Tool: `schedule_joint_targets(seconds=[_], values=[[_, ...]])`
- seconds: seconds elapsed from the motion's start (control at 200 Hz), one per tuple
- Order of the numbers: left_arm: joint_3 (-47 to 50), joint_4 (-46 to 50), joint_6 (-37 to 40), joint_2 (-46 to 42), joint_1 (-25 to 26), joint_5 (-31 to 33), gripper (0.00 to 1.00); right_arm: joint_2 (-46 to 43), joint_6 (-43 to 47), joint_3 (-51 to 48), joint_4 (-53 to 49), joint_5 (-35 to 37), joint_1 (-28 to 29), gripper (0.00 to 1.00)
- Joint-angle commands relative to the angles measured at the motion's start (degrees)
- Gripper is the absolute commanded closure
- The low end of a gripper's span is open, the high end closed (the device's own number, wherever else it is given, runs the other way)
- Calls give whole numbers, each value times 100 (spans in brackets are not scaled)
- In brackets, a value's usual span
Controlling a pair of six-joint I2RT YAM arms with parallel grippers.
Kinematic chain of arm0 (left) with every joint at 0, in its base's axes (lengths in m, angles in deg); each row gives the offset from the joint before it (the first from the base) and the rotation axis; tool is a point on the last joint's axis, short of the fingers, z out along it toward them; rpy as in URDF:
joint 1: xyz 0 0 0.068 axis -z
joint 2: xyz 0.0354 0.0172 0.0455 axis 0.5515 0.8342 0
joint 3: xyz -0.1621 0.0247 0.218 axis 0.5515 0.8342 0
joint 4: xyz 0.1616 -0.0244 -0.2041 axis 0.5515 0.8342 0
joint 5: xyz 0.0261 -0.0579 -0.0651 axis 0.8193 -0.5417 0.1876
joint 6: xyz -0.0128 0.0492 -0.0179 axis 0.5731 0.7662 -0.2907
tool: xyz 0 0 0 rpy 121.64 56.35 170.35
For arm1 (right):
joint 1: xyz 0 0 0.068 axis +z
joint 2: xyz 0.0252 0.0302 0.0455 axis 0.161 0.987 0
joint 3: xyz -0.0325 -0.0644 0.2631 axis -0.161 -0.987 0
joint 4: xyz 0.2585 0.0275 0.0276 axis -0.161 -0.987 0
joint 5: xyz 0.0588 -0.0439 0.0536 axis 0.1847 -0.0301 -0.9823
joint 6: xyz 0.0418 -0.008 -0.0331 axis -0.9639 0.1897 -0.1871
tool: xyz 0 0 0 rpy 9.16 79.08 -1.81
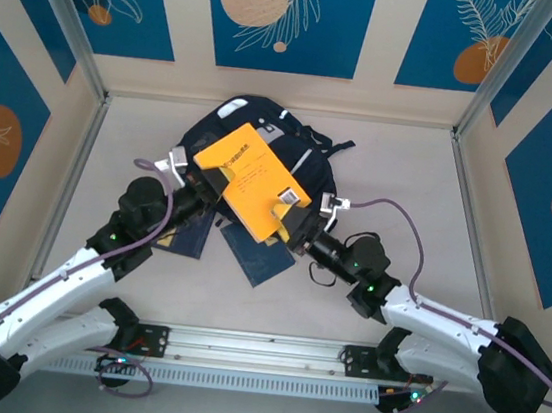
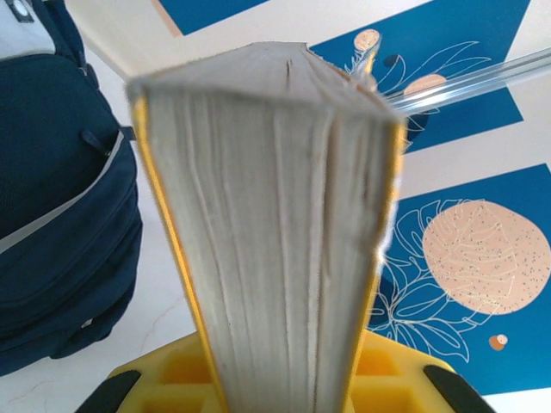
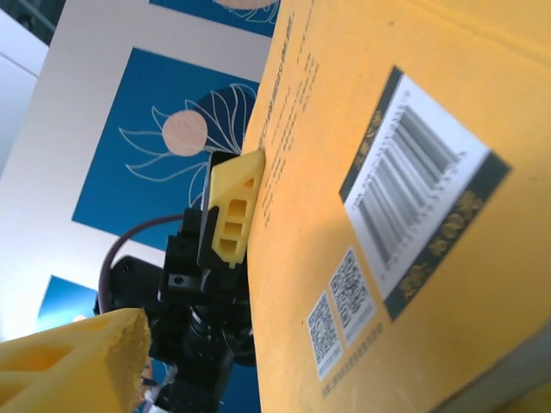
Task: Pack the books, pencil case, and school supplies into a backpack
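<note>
Book-loading step is underway: left gripper (image 1: 205, 182) is clamping the orange-yellow book (image 1: 249, 178) at its 9 o'clock edge above the backpack (image 1: 267, 117), right gripper (image 1: 291, 218) is straddling its 5 o'clock corner with jaws parted, and the next move is likely calling for closing the right gripper on the book and letting go with the left.

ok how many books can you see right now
3: the orange-yellow book held up near the backpack; a navy book on the table under its left side; another navy book under its right. More may be hidden underneath.
</note>
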Motion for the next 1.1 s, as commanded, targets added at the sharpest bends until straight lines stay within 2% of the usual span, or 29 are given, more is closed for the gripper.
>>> schedule_joint_targets(seconds=[0.0, 0.315, 0.455, 0.5, 0.57, 0.64, 0.7, 0.785, 0.89, 0.98, 1.095], values=[[-12, -619, -138, -101, 30, 94, 100, 177, 21, -15, 550, 449, 52, 30], [73, -575, -359, -48, 115, 112, 100, 617, -65, 214, 722, 795, -38, 59], [18, -221, -289, -59, 119, 135, 100, 604, -138, 174, 597, 789, -175, 84], [-10, -16, -193, -83, 120, 179, 96, 400, -137, 135, 169, 832, -267, 92], [-89, 379, 67, -83, 111, 261, 78, -106, -20, 229, -1165, 794, -470, 100], [-239, 834, 392, -23, 107, 314, 60, -723, 480, 543, -2977, 867, -632, 100], [-420, 1141, 848, 82, 107, 306, 50, -1181, 1074, 626, -3862, 1125, -683, 100], [-702, 1535, 1462, 299, 106, 324, 42, -1791, 1593, 653, -4879, 1461, -850, 100], [-1306, 2279, 2227, 885, 107, 460, 35, -2385, 1985, 778, -6058, 1374, -1326, 100], [-2201, 3054, 2948, 1819, 113, 358, 33, -2731, 2439, 985, -6822, 1296, -1644, 100], [-3633, 3984, 3753, 3283, 145, -175, 28, -2954, 2952, 1325, -7627, 1526, -1792, 100]])
